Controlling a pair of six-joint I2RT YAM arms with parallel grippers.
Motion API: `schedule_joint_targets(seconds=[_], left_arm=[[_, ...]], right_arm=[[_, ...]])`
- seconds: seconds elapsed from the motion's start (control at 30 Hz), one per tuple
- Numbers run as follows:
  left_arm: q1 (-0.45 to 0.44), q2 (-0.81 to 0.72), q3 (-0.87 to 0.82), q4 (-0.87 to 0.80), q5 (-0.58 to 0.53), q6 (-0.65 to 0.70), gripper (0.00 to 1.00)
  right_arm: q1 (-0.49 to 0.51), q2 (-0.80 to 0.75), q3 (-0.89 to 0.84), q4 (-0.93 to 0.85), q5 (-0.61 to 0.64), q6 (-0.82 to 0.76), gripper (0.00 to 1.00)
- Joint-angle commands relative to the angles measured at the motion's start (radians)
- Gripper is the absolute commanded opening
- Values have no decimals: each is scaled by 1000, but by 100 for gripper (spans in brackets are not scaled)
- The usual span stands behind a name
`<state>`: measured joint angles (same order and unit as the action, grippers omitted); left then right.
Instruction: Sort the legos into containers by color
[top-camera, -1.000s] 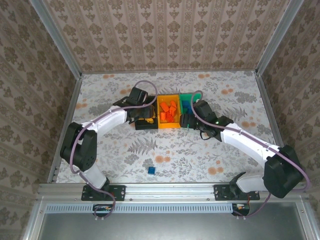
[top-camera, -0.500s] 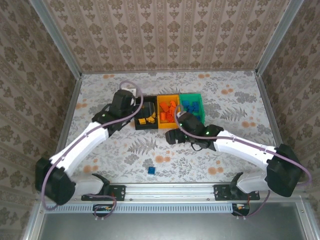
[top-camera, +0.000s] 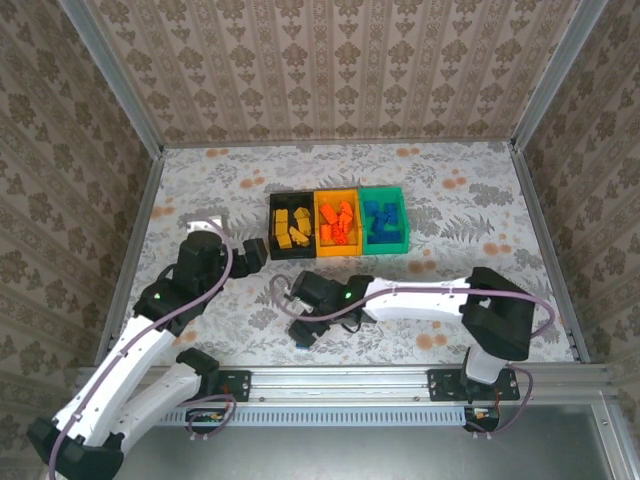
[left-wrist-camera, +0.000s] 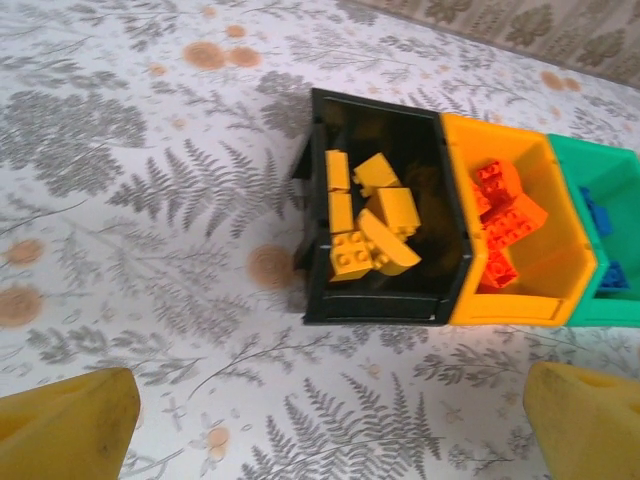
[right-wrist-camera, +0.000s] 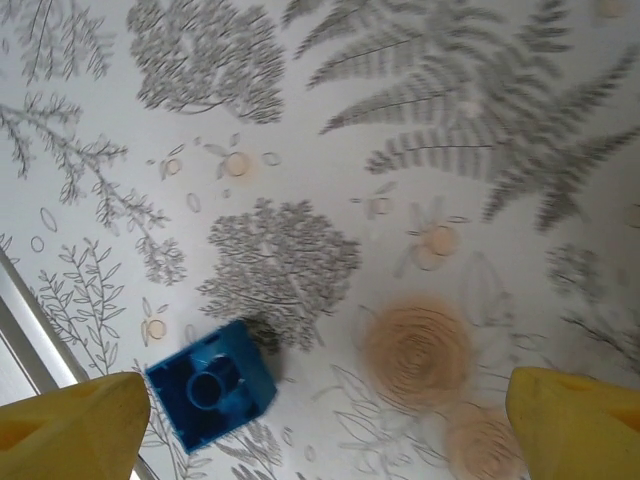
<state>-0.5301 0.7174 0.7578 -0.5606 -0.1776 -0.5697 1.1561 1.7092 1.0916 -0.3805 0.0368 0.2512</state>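
Blue is the one colour lying loose: a single blue lego (right-wrist-camera: 212, 385) sits on the surface (right-wrist-camera: 300, 120), well apart from the containers (top-camera: 337, 225), on their near side. Our right end effector (right-wrist-camera: 322, 425) hangs over it, spread wide and empty, with the brick off towards one finger. We judge we should centre on it, square the fingers to its flat sides, then descend and close. Our left end effector (left-wrist-camera: 330, 420), equally wide and empty, hovers near the black container (left-wrist-camera: 375, 305). We find no brand, label or writing.
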Motion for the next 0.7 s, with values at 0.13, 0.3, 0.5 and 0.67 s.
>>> schedule_joint_targets(seconds=[0.13, 0.3, 0.5, 0.67], left_arm=[[62, -22, -5, -82, 2, -11, 100], [107, -18, -14, -69, 40, -15, 100], [134, -16, -25, -58, 69, -18, 100], [156, -9, -33, -40, 101, -21, 100]], right_arm=[[63, 99, 72, -68, -2, -65, 93], [79, 139, 85, -79, 19, -76, 88], [91, 170, 86, -76, 39, -86, 79], [91, 181, 74, -57, 38, -84, 69]])
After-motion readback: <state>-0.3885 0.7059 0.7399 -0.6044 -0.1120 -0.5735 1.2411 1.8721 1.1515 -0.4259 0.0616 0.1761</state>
